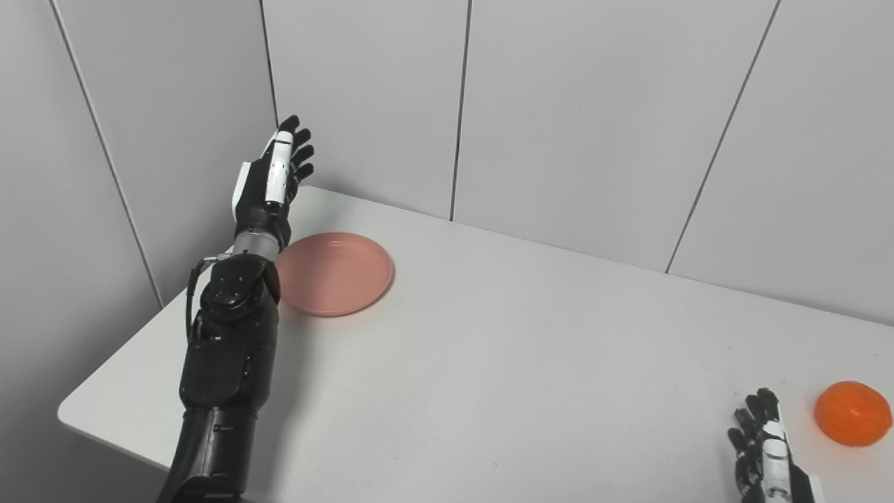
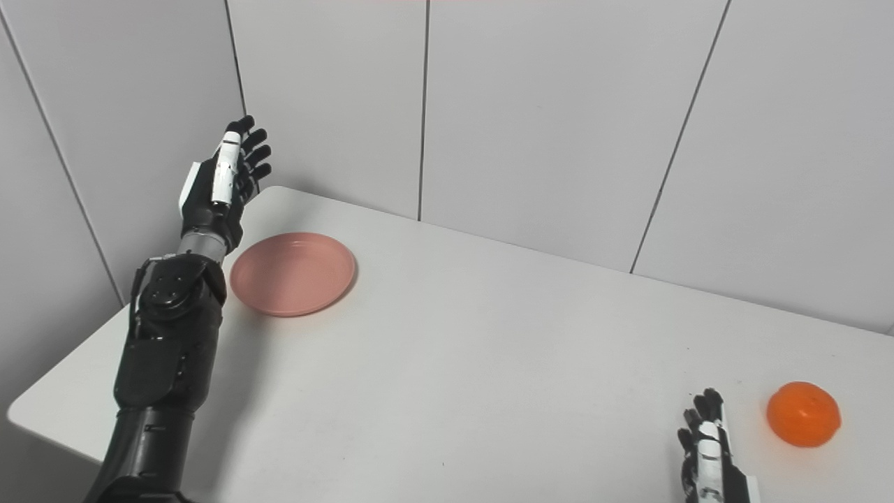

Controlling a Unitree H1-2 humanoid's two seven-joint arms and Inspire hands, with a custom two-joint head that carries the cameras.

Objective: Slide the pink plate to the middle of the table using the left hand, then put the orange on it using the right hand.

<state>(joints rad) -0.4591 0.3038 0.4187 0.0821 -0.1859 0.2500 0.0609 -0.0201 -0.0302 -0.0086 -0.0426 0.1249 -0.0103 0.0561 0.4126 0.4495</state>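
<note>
A round pink plate (image 1: pixel 335 272) lies flat near the table's far left corner. My left hand (image 1: pixel 274 178) is raised above the table just left of the plate, fingers stretched and apart, holding nothing and not touching the plate. An orange (image 1: pixel 853 413) rests on the table at the near right. My right hand (image 1: pixel 765 447) sits low at the bottom edge, just left of the orange, fingers extended and empty, with a small gap to the fruit.
The white table (image 1: pixel 524 363) runs from the left corner to the right edge of the view. Grey wall panels (image 1: pixel 559 105) stand close behind it and along its left side, near my raised left hand.
</note>
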